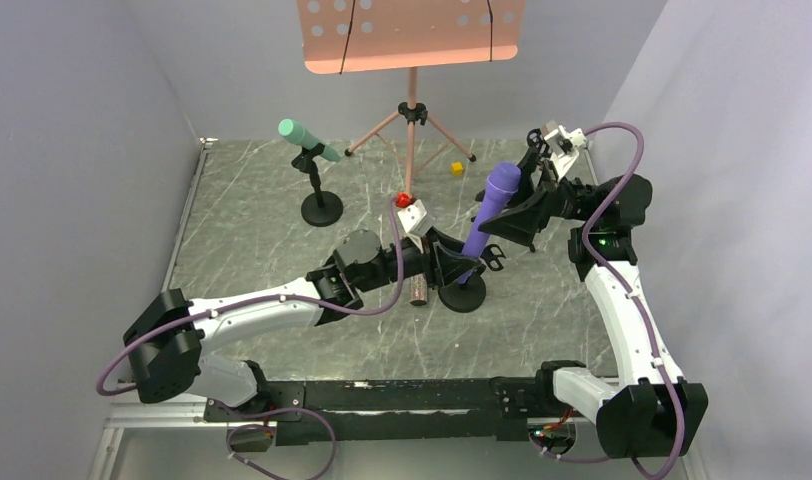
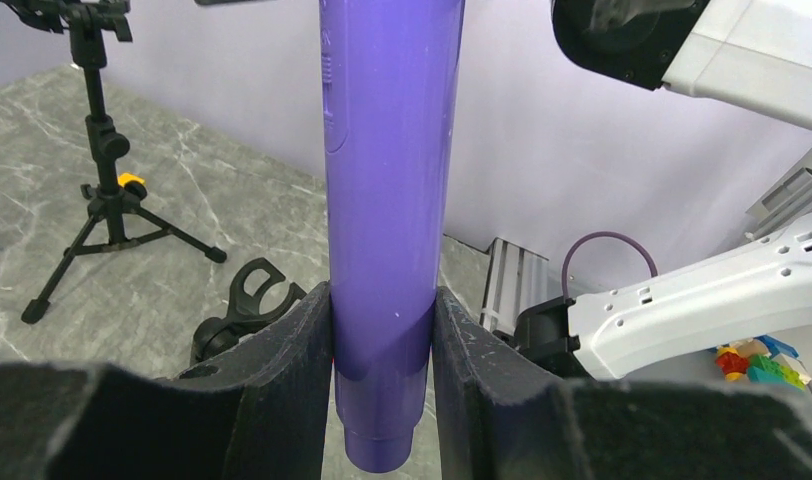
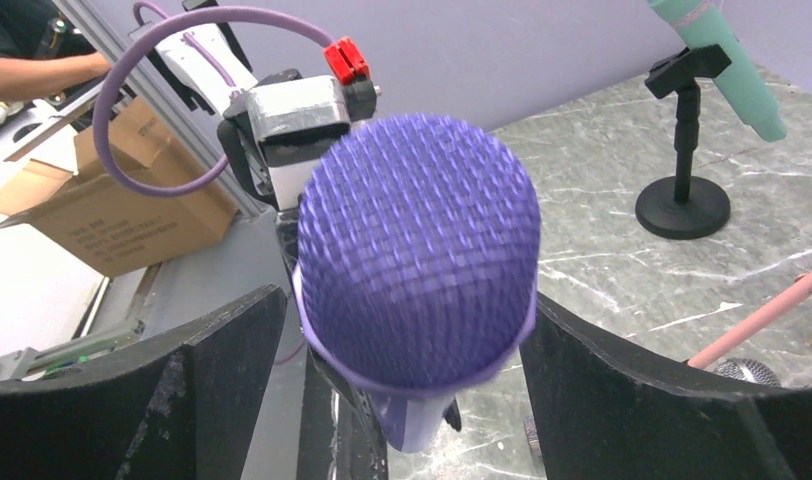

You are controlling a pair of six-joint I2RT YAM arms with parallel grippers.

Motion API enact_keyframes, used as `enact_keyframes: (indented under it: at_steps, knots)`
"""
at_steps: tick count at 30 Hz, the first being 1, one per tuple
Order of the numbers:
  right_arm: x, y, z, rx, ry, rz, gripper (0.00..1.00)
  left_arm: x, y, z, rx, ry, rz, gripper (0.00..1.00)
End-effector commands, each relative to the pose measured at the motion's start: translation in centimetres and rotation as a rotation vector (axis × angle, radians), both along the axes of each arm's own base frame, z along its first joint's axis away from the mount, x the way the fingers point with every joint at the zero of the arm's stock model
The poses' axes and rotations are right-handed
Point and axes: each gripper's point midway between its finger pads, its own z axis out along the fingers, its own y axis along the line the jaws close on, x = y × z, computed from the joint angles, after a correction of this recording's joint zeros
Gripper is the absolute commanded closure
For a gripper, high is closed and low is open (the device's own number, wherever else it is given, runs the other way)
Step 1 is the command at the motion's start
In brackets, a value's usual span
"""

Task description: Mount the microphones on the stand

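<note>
The purple microphone stands tilted over the middle of the table, mesh head up and to the right. My left gripper is shut on its lower body, and both pads press the purple shaft above its tail end. My right gripper is open around the mesh head, with a gap on the left side. Just below is a black stand, its clip empty. The mint-green microphone sits in another stand. The glittery microphone lies under my left arm, mostly hidden.
A pink music stand on a tripod rises at the back centre. A small black tripod stands by a yellow block, and a red block lies mid-table. Grey walls close in on both sides.
</note>
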Motion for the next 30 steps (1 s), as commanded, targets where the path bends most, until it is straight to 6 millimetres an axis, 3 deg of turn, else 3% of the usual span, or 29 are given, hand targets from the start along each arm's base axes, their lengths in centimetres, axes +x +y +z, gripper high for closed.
enact_keyframes:
  at_steps: [1, 7, 13, 16, 20, 21, 25, 26, 28, 30]
  knots:
    - [0.0, 0.0, 0.6, 0.016, -0.002, -0.013, 0.13, -0.7, -0.6, 3.8, -0.106, -0.036, -0.032, 0.99]
    - [0.3, -0.1, -0.5, -0.018, 0.015, -0.021, 0.31, -0.6, -0.7, 3.4, -0.104, -0.030, -0.030, 0.99]
    - [0.0, 0.0, -0.6, -0.012, 0.018, -0.012, 0.39, -0.7, -0.8, 3.5, -0.098, -0.032, -0.038, 0.99]
    - [-0.2, 0.0, -0.3, -0.014, 0.012, -0.003, 0.52, -0.7, -0.8, 3.3, -0.094, -0.029, -0.041, 0.99]
    - [-0.5, -0.1, -0.3, -0.020, -0.002, 0.015, 0.85, -1.0, -1.0, 3.0, -0.096, -0.014, -0.061, 0.94]
    - [-0.5, -0.2, -0.3, -0.023, -0.008, 0.015, 0.89, -1.1, -1.0, 2.9, -0.097, -0.007, -0.066, 0.88]
    - [-0.6, -1.5, 0.2, -0.051, -0.070, 0.001, 0.96, -1.1, -0.2, 2.5, -0.110, 0.020, -0.064, 0.30]
    - [-0.5, -1.9, 0.4, -0.060, -0.091, -0.007, 0.96, -1.1, 0.3, 2.3, -0.117, 0.022, -0.071, 0.19]
    - [0.0, -3.0, 0.6, -0.079, -0.134, -0.032, 0.97, -1.0, 1.5, 2.0, -0.134, 0.022, -0.089, 0.03]
    - [0.5, -3.9, 0.8, -0.095, -0.174, -0.051, 0.97, -0.7, 3.1, 1.5, -0.137, 0.018, -0.124, 0.01]
